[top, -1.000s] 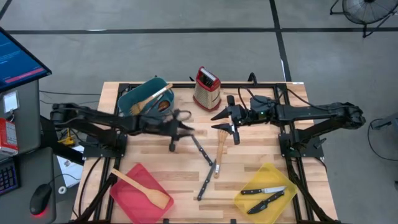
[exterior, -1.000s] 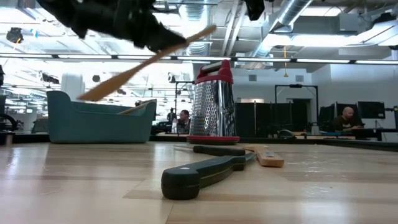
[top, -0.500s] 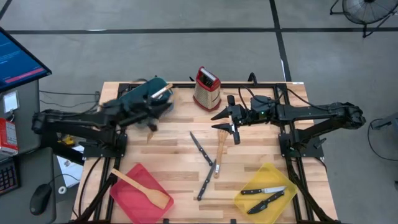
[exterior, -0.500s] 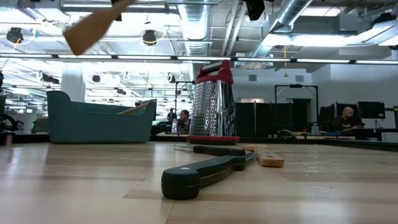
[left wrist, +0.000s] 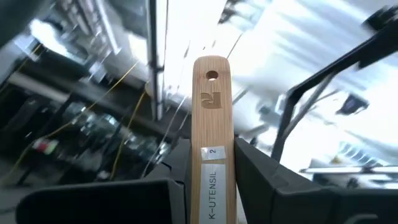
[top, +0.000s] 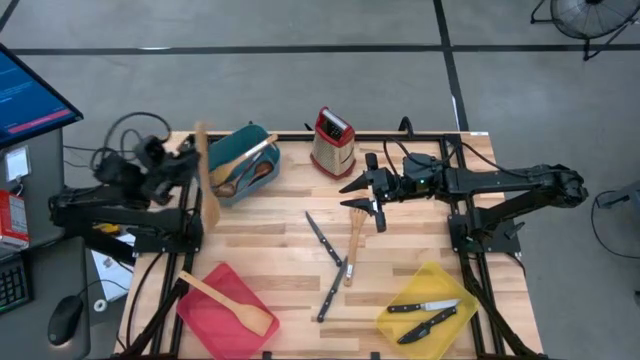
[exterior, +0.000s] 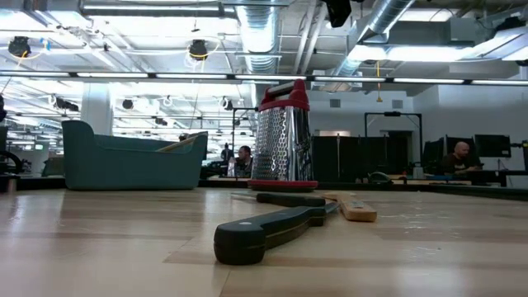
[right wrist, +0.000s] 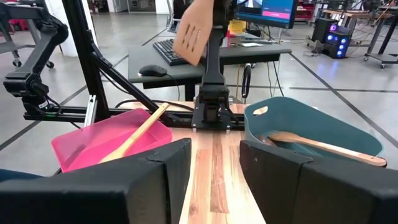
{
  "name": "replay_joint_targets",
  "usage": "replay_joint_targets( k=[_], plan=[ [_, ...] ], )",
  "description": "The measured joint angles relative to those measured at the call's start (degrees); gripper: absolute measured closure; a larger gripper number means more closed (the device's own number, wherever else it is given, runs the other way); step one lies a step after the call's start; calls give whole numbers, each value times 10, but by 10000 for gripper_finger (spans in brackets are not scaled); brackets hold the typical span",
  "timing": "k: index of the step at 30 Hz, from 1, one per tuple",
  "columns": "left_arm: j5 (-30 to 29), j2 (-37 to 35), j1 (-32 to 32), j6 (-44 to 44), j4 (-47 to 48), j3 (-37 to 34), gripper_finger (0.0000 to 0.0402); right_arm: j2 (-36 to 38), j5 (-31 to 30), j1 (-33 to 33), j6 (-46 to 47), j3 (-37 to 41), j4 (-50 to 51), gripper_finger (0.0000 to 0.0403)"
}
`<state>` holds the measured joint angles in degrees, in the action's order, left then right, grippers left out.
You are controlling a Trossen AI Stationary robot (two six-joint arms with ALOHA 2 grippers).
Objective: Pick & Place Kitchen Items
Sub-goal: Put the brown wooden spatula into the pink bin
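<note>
My left gripper (top: pixel 193 166) is shut on a light wooden spatula (top: pixel 206 180), high over the table's far left corner, beside the teal bin (top: pixel 240 165). The right wrist view shows its slotted blade (right wrist: pixel 193 31) raised in the air. My right gripper (top: pixel 366 192) hangs open over the table's middle with nothing between its fingers (right wrist: pixel 155 180). Below it, flat on the wood, lie another wooden spatula (top: pixel 354 240) and two black-handled knives (top: pixel 322 240) (top: pixel 332 292). My left gripper pinches the spatula's handle (left wrist: pixel 212 180) between its two fingers, which lie across it. The handle's end with the hole (left wrist: pixel 211 78) sticks out past the fingers. The spatula is lifted clear of the table, its blade (top: pixel 212 212) toward the near side.
The teal bin holds wooden spoons (top: pixel 245 158). A red bin (top: pixel 200 318) at the near left holds a wooden spatula (top: pixel 228 302); a yellow bin (top: pixel 398 322) at the near right holds two knives (top: pixel 428 312). A red-topped grater (top: pixel 332 143) stands at the far edge.
My left gripper has drawn back from the table's middle toward its left edge and risen, rolling as it went. The spatula it holds has gone with it, up and out of the low view.
</note>
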<state>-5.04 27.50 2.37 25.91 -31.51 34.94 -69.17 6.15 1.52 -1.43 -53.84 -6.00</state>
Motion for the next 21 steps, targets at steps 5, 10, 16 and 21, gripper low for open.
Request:
replay_joint_targets(
  k=[5,10,16,21],
  plan=[
    [-2,-17,0,0,2,0,333,0,0,0,0,0,0,255],
    [-6,-12,0,0,37,0,328,0,0,0,1,0,0,255],
    [60,-5,-1,1,93,0,334,0,0,0,11,0,5,255],
    [168,21,-7,-12,121,-2,333,0,0,0,11,0,5,255]
  ],
)
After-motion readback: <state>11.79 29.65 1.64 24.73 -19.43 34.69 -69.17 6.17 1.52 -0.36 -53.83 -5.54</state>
